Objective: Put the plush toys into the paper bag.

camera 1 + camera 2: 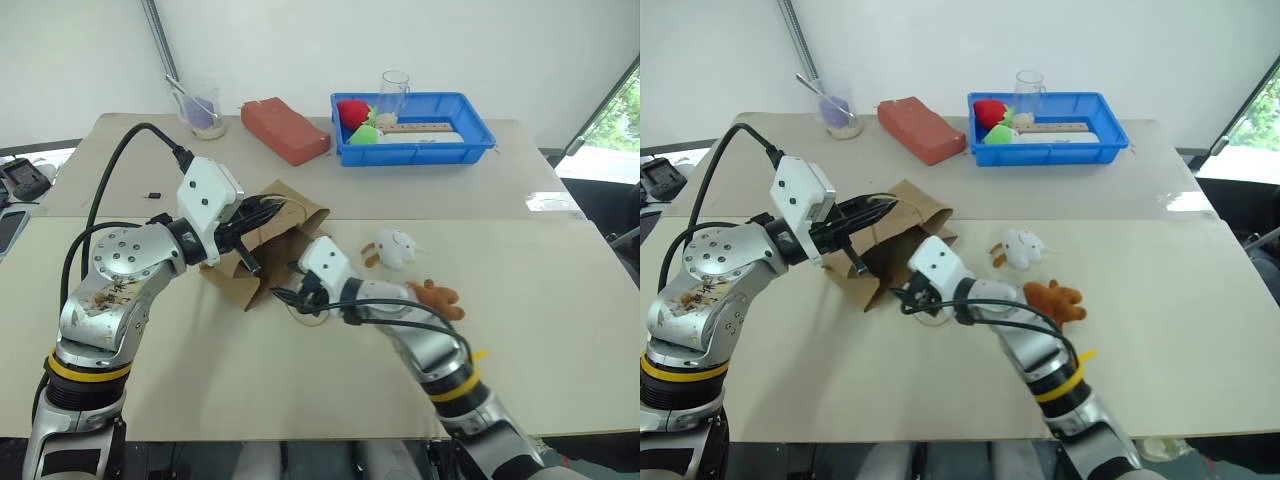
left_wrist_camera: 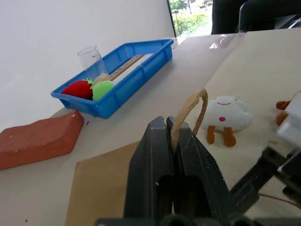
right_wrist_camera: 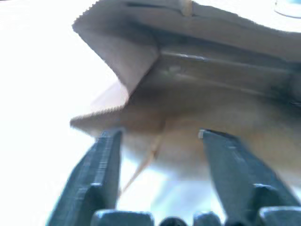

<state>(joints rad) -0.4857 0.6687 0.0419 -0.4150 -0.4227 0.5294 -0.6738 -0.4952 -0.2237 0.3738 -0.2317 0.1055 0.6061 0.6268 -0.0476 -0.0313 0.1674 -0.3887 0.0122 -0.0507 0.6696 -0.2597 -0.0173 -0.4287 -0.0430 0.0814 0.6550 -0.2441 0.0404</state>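
The brown paper bag (image 1: 297,210) lies on its side at the table's middle, its mouth facing right. My left gripper (image 1: 262,215) is shut on the bag's upper twisted handle (image 2: 189,109), holding that side up. Just in front of the bag's mouth, my right gripper (image 1: 290,297) is open with nothing between its fingers; in the right wrist view the serrated bag edge (image 3: 117,47) is just ahead. The white plush toy (image 1: 393,249) lies on the table right of the bag. The reddish-brown plush toy (image 1: 437,298) lies beside my right forearm.
A blue tray (image 1: 470,125) at the back right holds red and green soft toys, a ruler and a clear glass (image 1: 394,92). A red brick-shaped block (image 1: 285,130) and a plastic cup (image 1: 201,107) stand at the back left.
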